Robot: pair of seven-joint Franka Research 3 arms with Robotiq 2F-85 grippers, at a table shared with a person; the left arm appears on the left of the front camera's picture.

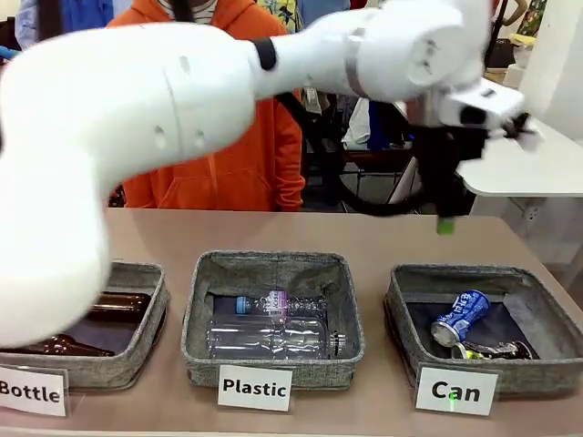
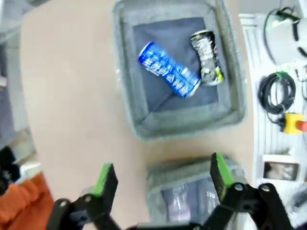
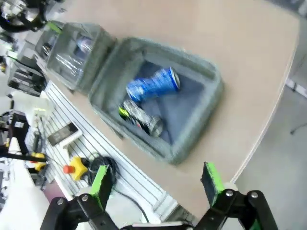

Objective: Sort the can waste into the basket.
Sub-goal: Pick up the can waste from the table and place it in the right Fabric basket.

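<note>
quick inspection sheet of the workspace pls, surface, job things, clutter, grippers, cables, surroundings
surface: tan table, bare behind the baskets.
job's things: blue can and crushed can both lie inside the Can basket, side by side; white Can card in front.
clutter: Plastic basket holds clear bottles; Bottle basket holds brown bottles.
grippers: left gripper open, empty, above the table near the Can basket; right gripper open, empty, off the table's edge.
cables: coiled black cable beside the table; another by a yellow box with a red button.
surroundings: person in an orange hoodie at the far side.
</note>
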